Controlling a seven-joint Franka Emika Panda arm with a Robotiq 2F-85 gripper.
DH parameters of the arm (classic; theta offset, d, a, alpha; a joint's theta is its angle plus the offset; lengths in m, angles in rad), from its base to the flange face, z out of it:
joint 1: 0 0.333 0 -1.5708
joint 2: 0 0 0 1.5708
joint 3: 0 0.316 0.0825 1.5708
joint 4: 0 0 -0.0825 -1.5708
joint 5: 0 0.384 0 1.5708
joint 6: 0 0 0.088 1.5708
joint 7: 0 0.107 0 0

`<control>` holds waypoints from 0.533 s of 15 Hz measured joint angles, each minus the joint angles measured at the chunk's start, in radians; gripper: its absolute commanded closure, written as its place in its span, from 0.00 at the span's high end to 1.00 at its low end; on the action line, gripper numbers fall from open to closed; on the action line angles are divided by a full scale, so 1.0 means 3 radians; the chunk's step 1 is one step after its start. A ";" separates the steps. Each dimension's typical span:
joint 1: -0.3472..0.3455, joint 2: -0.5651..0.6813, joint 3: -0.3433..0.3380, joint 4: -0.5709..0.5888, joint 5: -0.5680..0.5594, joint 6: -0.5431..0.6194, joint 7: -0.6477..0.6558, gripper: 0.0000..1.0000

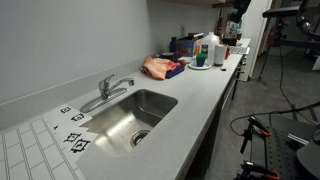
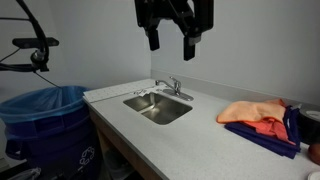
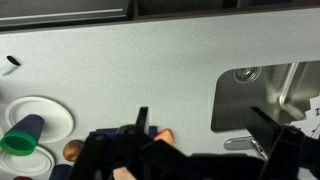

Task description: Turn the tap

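**Desk:** What is the tool doing?

**Photographer:** The gripper (image 2: pixel 171 48) hangs high above the counter beside the sink (image 2: pixel 158 110). Its two dark fingers (image 2: pixel 155 38) are spread wide, with nothing between them and touching nothing. The wrist view looks down past the same parted fingers onto the grey counter (image 3: pixel 150 70), with a corner of the sink off to one side.

**Desk:** And the tap?

**Photographer:** The tap (image 1: pixel 108 88) stands at the sink's back rim, between the basin and the wall (image 1: pixel 70 40). Its base plate (image 1: pixel 95 103) lies lengthwise along that rim. In an exterior view the short spout (image 1: pixel 122 84) slants away from the wall toward the cluttered end of the counter. The lever (image 1: pixel 103 79) sits on top, too small to tell which way it points.

**Desk:** How much room is there?

**Photographer:** The air between gripper and tap is open. The wall rises close behind the tap. To one side of the sink, plain counter runs to an orange cloth (image 1: pixel 160 68). To the opposite side lie white tiles (image 1: pixel 30 150) carrying black-and-white markers (image 1: pixel 77 141). The counter's front edge passes just in front of the sink. A blue bin (image 2: pixel 40 125) stands on the floor past the counter's end, on the side away from the cloth. In the wrist view a white plate (image 3: pixel 55 115) beside a green cup (image 3: pixel 20 140) lies well apart from the sink.
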 measured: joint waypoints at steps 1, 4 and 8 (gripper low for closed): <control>0.0000 0.0017 0.0000 0.0029 0.0000 0.0000 0.0001 1.00; 0.0004 0.0149 0.0011 0.0201 0.0048 0.0001 0.0002 1.00; 0.0080 0.0458 0.0108 0.0540 0.0202 -0.0001 0.0003 1.00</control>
